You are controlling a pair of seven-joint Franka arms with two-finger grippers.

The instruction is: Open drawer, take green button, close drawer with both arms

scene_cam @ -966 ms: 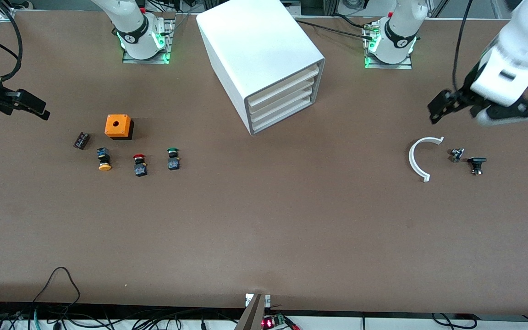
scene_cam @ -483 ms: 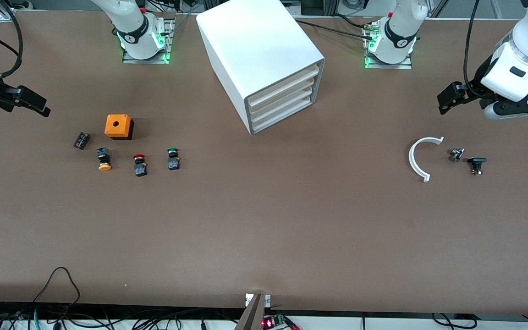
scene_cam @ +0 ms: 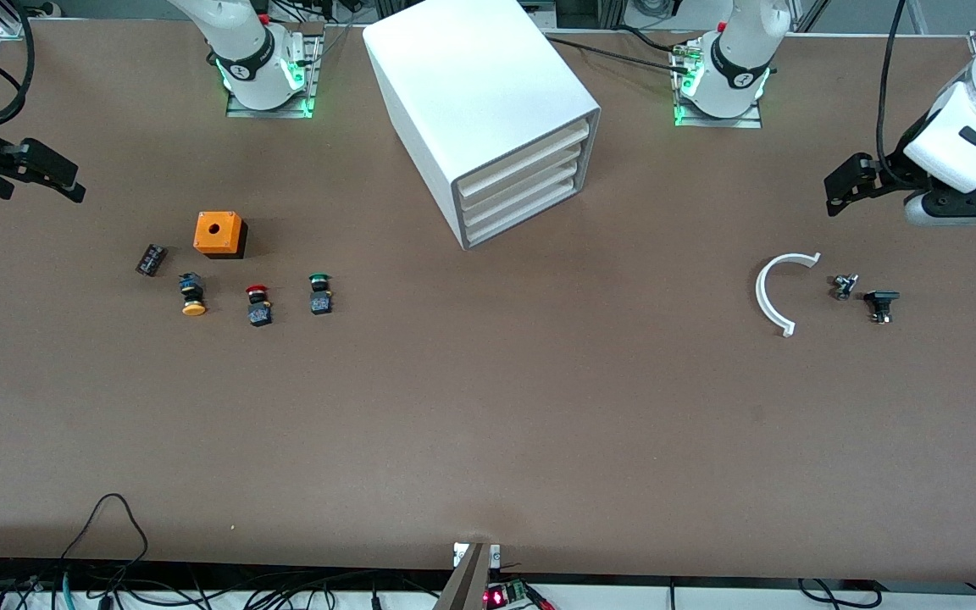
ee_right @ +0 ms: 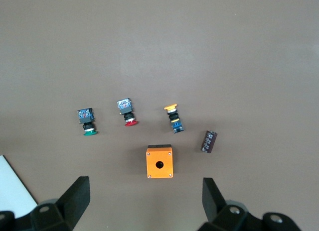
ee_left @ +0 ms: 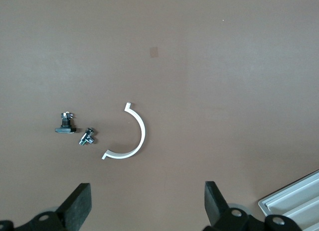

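Beside the big white box cabinet [scene_cam: 488, 110], toward your right arm's end, lies the green-capped button [scene_cam: 319, 293]; left gripper [ee_left: 144, 211] and right gripper [ee_right: 144, 206] both gape, empty.

Front view: high, facing both arm bases across the brown table [scene_cam: 488, 424]. Left wrist view looks straight down, sharing the white curved plastic arc [scene_cam: 772, 292] [ee_left: 132, 136]; right wrist view likewise shares the orange square box [scene_cam: 219, 233] [ee_right: 159, 161].

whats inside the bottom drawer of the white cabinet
Cannot tell: the lowest drawer is shut, like the three above it in the cabinet, so only its white front shows.
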